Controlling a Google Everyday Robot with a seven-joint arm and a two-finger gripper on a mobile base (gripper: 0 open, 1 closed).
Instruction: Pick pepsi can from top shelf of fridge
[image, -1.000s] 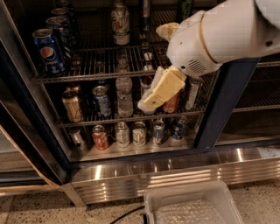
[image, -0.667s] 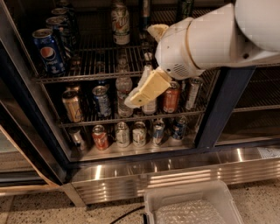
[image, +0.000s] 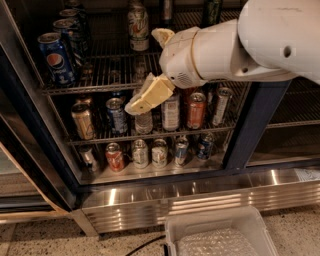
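Note:
The pepsi can (image: 56, 59) is blue with a silver lid and a round red-white-blue logo. It stands upright at the front left of the top shelf (image: 112, 76), a chrome wire rack in the open fridge (image: 252, 125). More blue cans stand in a row behind it. My gripper (image: 143, 99), cream-coloured on a thick white arm (image: 250, 42) coming in from the right, hangs in front of the fridge. It is to the right of the pepsi can and lower, level with the top shelf's front edge, apart from the can and holding nothing.
A tall light can (image: 138, 24) stands at the back middle of the top shelf. Several cans fill the middle rack (image: 116, 116) and the bottom rack (image: 140, 153). The ribbed steel base (image: 200, 195) lies below. A clear plastic bin (image: 220, 235) sits on the floor.
The arm has swung left across the fridge front. The gripper has moved left and slightly up, closer to the pepsi can. The cans have not moved.

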